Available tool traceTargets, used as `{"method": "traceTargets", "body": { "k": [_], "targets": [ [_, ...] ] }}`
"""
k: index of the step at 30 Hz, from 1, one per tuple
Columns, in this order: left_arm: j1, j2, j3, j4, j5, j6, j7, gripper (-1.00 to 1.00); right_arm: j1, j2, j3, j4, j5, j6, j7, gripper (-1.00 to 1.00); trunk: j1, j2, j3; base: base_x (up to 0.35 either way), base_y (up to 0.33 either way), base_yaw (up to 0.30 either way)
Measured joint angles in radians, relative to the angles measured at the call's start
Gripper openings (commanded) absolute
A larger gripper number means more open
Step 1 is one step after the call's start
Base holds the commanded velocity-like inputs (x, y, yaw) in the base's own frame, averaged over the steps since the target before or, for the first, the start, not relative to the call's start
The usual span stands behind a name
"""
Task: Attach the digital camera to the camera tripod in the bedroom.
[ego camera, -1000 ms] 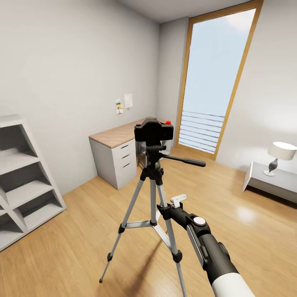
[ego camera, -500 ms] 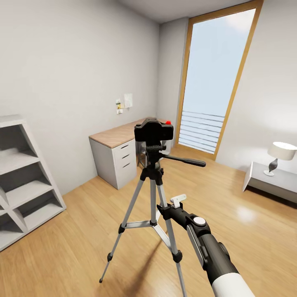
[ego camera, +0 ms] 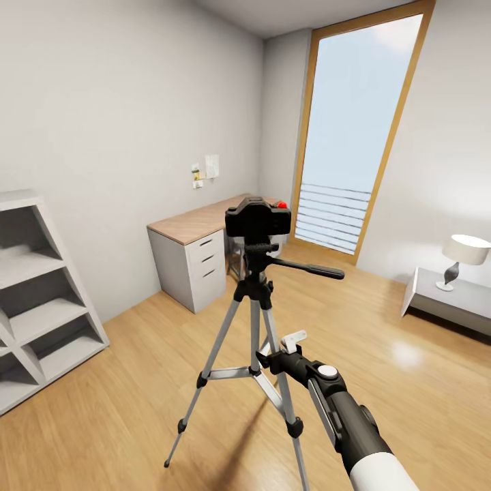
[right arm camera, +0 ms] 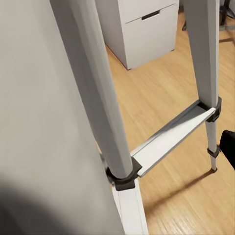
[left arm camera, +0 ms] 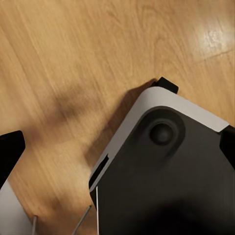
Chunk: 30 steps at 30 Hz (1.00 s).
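Observation:
The camera tripod (ego camera: 254, 320) stands on the wooden floor in the middle of the head view, with its silver legs spread and its black pan handle (ego camera: 307, 269) pointing right. The black digital camera (ego camera: 258, 218) sits on the tripod's head, its red dot (ego camera: 281, 204) at the upper right. My right gripper (ego camera: 279, 348) is open beside the tripod's legs at the level of the leg braces, and nothing is in it. The right wrist view has a tripod leg (right arm camera: 105, 107) very close and one black fingertip (right arm camera: 228, 147) at the edge. My left gripper (left arm camera: 117, 142) is open over my own base (left arm camera: 166, 166).
A wood-topped desk with white drawers (ego camera: 191, 252) stands against the wall behind the tripod. Grey cube shelves (ego camera: 41, 300) are at the left. A tall window (ego camera: 354, 136) fills the far wall. A lamp (ego camera: 464, 254) sits on a low grey table (ego camera: 443, 303) at the right.
My right gripper has dropped a little lower and drawn back beside the tripod's legs. The tripod's top, with the camera on it, has shifted slightly to the right.

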Motion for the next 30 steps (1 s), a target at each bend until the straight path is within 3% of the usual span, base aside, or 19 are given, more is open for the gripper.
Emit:
{"method": "traceTargets", "body": {
  "k": [20,30],
  "targets": [
    [0.0,-0.008,-0.002,-0.001,0.0,-0.007,-0.001,1.0,0.0,-0.004,-0.001,-0.008,0.004,0.001,-0.001,1.0,0.0,0.0,0.0,0.0,0.0,0.0],
    [0.003,-0.007,0.001,-0.007,0.001,-0.009,-0.003,1.0,0.0,-0.053,-0.004,0.02,0.027,0.056,0.056,1.0,0.0,0.0,0.0,0.0,0.0,0.0]
  ]
}}
